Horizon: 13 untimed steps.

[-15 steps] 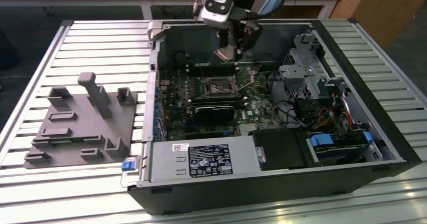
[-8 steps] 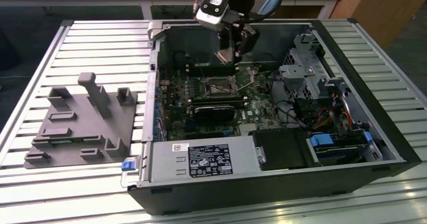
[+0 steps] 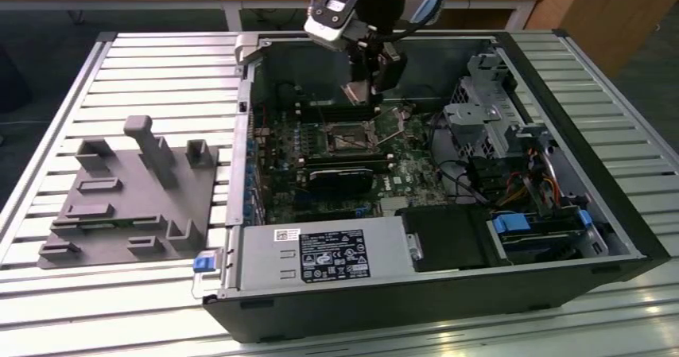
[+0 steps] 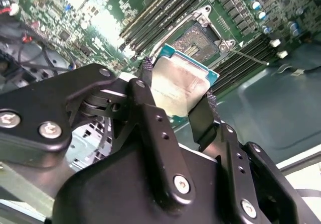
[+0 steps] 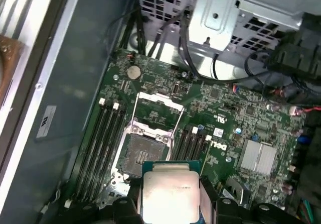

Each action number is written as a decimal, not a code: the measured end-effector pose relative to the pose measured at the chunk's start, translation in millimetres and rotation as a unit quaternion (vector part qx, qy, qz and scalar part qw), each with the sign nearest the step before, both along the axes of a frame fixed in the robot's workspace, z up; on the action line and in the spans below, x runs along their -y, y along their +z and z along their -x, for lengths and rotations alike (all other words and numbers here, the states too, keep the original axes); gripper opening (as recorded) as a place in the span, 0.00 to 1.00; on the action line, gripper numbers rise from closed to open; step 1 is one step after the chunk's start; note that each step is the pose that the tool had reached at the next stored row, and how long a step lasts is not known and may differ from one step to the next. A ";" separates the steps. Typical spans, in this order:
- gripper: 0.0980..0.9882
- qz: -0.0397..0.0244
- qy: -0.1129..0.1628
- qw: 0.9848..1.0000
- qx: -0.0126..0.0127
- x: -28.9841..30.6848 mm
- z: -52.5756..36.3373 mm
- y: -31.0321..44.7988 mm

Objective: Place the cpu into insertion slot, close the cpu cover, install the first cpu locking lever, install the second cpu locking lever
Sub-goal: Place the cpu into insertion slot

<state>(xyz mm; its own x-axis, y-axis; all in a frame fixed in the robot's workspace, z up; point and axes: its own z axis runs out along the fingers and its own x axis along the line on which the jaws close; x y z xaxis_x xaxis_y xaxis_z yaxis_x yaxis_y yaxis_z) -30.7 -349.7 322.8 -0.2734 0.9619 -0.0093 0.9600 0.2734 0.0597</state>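
**CPU in gripper, above open socket, not seated**

The gripper (image 3: 364, 95) is inside the open computer case (image 3: 424, 293), over the motherboard (image 5: 235, 113). The jaws are closed part-way onto the cpu (image 4: 180, 86). One finger (image 4: 145, 71) bears on each of two opposite edges, and the chip fills the gap between them. The dull grey metal top faces the camera in both wrist views. A green edge shows along one side in the second wrist view.

The cpu hangs above the board, clear of the insertion slot (image 5: 142, 153). In the first wrist view the slot lies just past the chip's edge, between two banks of long memory slots (image 5: 107, 133). The slot is bare, with its contact field exposed. The cpu cover (image 5: 160, 98) stands open on the side of the slot away from the chip. In the second wrist view a thin metal lever (image 4: 246, 56) stands off from the socket's side.

In the exterior view the case lies on its side on a slatted table (image 3: 159, 63). A grey moulded fixture (image 3: 127, 190) sits beside it, to the exterior view's left.
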 end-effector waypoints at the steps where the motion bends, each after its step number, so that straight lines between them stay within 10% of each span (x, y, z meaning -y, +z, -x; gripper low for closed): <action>1: 0.49 0.000 -0.008 1.000 0.000 0.0 0.0 -0.8; 13: 0.49 0.000 -0.087 0.996 0.000 -0.8 0.0 -10.7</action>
<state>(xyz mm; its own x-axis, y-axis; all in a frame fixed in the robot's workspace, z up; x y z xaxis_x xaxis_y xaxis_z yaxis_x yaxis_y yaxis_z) -30.7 -349.0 312.0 -0.1025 0.9947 -0.0093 0.9929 0.1029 0.0597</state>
